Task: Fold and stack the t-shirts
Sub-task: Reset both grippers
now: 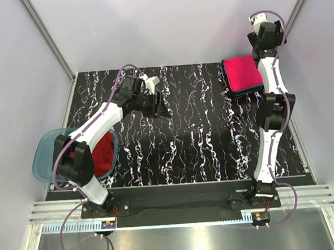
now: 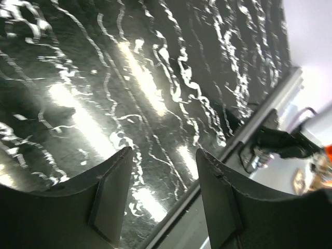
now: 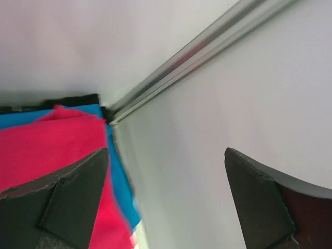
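Cloth lies folded and stacked at the tabletop's [image 1: 184, 135] far right corner, pink-red t-shirt [image 1: 242, 72] over blue t-shirt [image 1: 249, 90], clear of the working area; the darker red t-shirt [image 1: 103, 154] sits crumpled in the tub [image 1: 43, 161]. The right gripper [image 3: 166, 150] hangs outstretched above the stack and the left gripper [image 2: 163, 155] reaches well above mid-tabletop, both with jaws spread, holding nothing.

I get bright, even light; glare streaks the glossy table [image 2: 145, 83] in the left wrist view; the right wrist view is blurred.
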You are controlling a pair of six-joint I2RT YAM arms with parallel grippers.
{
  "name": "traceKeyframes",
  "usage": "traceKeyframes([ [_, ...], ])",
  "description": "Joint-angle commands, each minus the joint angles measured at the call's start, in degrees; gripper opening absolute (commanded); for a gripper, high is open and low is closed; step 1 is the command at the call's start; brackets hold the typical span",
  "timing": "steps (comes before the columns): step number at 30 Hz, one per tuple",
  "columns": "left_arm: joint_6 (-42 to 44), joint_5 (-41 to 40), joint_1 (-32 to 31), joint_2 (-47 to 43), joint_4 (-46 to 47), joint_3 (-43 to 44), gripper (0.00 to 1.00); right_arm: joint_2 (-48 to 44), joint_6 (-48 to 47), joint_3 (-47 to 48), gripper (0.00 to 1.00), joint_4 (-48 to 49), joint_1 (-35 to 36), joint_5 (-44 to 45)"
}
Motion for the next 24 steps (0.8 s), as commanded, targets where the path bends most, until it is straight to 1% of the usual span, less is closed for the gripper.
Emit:
traceKeyframes([
  [1, 2.07, -6.61, -0.14, -6.23, 1.48, 1.98, 0.57, -16.65, 14.11, -6.30, 1.00, -1.98, 7.14, 7.64],
  [2, 2.51, -8.46, -0.06, -7.02, 0.87, 2.42, 0.57, -21.46, 18.58, -8.06, 1.00, -6.09, 10.98, 7.56],
  [3, 2.87, -10.83, 0.29, -7.89, 0.43, 3.55, 0.58, -23.86, 20.79, -11.38, 1.00, -7.69, 12.76, 7.82],
  [4, 3.83, -11.55, 0.30, -9.47, 0.08, 4.00, 0.58, -26.14, 25.17, -12.89, 1.00, -11.36, 14.96, 8.17],
  [5, 4.27, -12.08, 0.30, -10.53, -0.54, 4.35, 0.58, -30.43, 28.00, -14.04, 1.00, -13.84, 19.07, 8.95],
  [6, 4.62, -13.22, 0.38, -11.67, -0.89, 4.79, 0.59, -32.21, 31.33, -14.92, 1.00, -16.38, 21.46, 8.70],
  [7, 5.15, -13.84, 0.47, -14.21, -0.98, 4.71, 0.60, -33.71, 38.06, -14.67, 1.00, -23.72, 23.22, 7.39],
  [8, 5.07, -14.63, 0.56, -15.54, -0.90, 4.62, 0.60, -35.90, 41.96, -13.10, 1.00, -27.79, 25.68, 4.07],
  [9, 4.89, -15.85, 0.65, -16.85, -0.98, 4.01, 0.61, -36.79, 47.13, -12.30, 1.00, -31.84, 26.13, 1.95],
  [10, 4.54, -16.21, 0.73, -19.74, -0.98, 3.83, 0.63, -37.67, 55.19, -11.86, 1.00, -38.93, 26.31, -1.03],
  [11, 4.37, -16.56, 0.65, -20.99, -0.98, 3.48, 0.64, -39.94, 58.23, -12.20, 1.00, -41.17, 26.32, -8.45],
  [12, 4.10, -17.26, 0.73, -22.39, -0.98, 2.78, 0.72, -41.36, 59.82, -15.42, 1.00, -42.41, 26.40, -12.79],
  [13, 3.58, -17.62, 0.74, -23.54, -0.98, 2.34, 0.81, -43.11, 62.63, -18.07, 1.00, -42.69, 26.32, -17.10],
  [14, 3.40, -18.06, 0.74, -26.07, -0.98, 1.81, 0.99, -47.04, 64.22, -21.14, 1.00, -42.43, 26.32, -23.84],
  [15, 3.31, -18.84, 0.82, -27.23, -1.07, 0.50, 0.99, -49.00, 65.54, -27.70, 1.00, -41.90, 26.40, -27.39],
  [16, 3.13, -19.20, 0.82, -28.46, -1.07, -0.21, 0.99, -51.28, 66.42, -31.42, 1.00, -40.85, 26.32, -30.73],
  [17, 2.96, -19.46, 0.82, -29.77, -1.16, -1.08, 0.99, -55.74, 67.65, -35.37, 1.00, -37.97, 26.40, -34.94],
  [18, 2.70, -20.08, 0.91, -31.96, -1.24, -2.66, 0.99, -58.13, 68.62, -42.72, 1.00, -36.90, 26.58, -35.33],
  [19, 2.26, -20.17, 0.91, -33.20, -1.25, -3.37, 0.99, -62.60, 70.37, -46.01, 1.00, -34.97, 26.40, -35.51],
  [21, 1.90, -19.03, 0.91, -36.80, -0.98, -5.74, 0.99, -66.75, 71.52, -53.64, 1.00, -33.64, 26.49, -34.55],
  [22, 0.86, -18.77, 0.91, -37.86, -0.63, -6.62, 0.99, -70.51, 73.18, -55.43, 1.00, -33.03, 26.49, -33.41],
  [24, -0.29, -17.37, 0.91, -41.02, 0.86, -9.34, 0.99, -74.14, 74.25, -59.29, 1.00, -32.50, 26.40, -32.26],
])
